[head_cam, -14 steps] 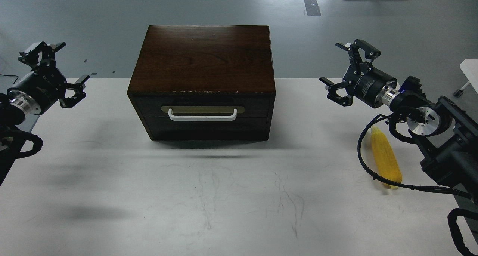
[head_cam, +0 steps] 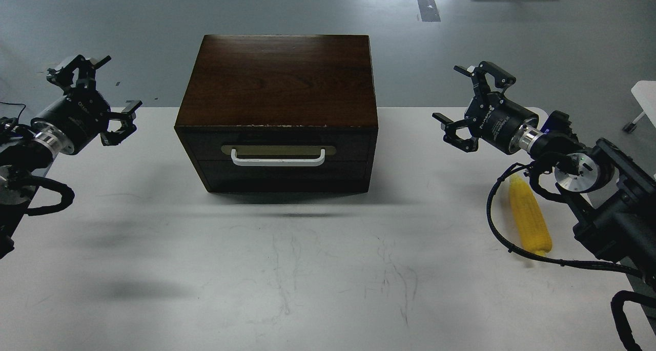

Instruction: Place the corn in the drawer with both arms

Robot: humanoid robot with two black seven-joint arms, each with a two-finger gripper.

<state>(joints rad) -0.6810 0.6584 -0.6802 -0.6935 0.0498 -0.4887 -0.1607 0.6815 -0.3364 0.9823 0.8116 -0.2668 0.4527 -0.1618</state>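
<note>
A dark wooden box (head_cam: 279, 79) stands at the back middle of the white table (head_cam: 307, 269). Its drawer (head_cam: 279, 145) is shut, with a white bar handle (head_cam: 278, 159) on a tan plate. The yellow corn (head_cam: 530, 217) lies on the table at the right, under my right arm's cable. My left gripper (head_cam: 105, 92) is open and empty, raised to the left of the box. My right gripper (head_cam: 464, 97) is open and empty, raised to the right of the box, above and left of the corn.
A black cable (head_cam: 499, 228) loops beside the corn's left side. The grey floor (head_cam: 128, 23) lies beyond the table's far edge. A white object (head_cam: 646, 97) shows at the right edge.
</note>
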